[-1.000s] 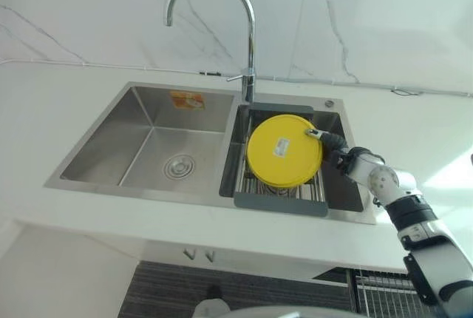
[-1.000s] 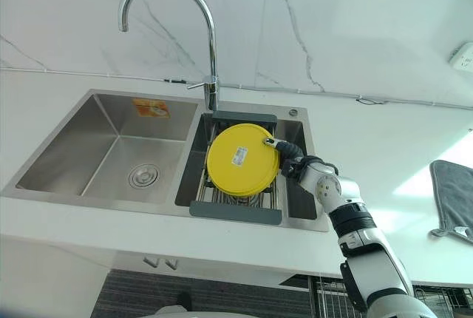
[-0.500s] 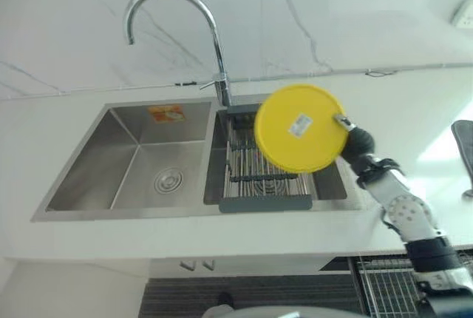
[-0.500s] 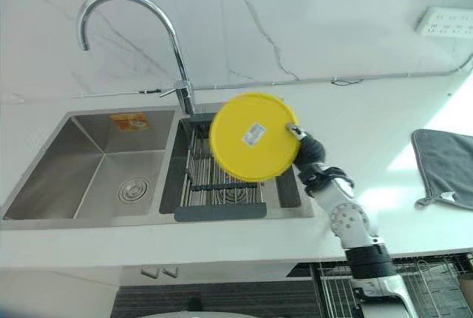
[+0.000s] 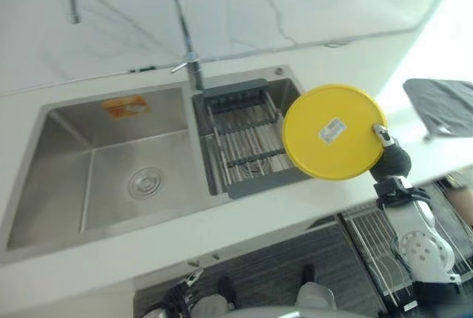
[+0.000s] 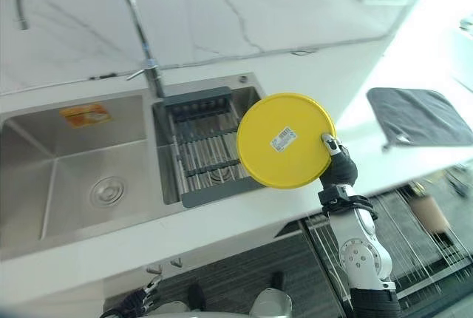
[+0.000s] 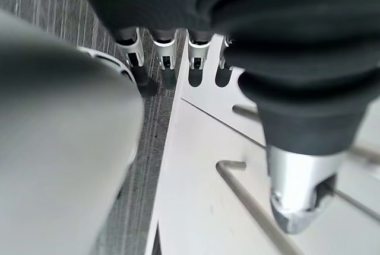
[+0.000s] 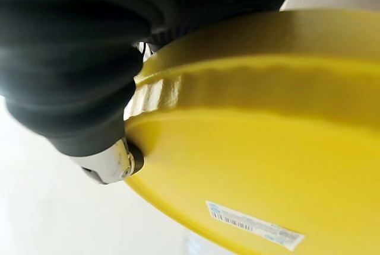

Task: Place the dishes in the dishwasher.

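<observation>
Right robot hand [image 6: 338,168] pinching yellow plate [image 6: 284,140] rim

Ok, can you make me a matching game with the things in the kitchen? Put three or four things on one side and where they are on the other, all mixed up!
Things:
1. yellow plate
2. dish rack
3. grey cloth
4. tap

Places:
A. lying flat on the white counter, off to the right
B. standing behind the sink, curving over it
C. pinched at its edge by the right hand
D. sitting inside the right basin of the sink

Pairs: 1-C, 2-D, 3-A, 4-B
</observation>
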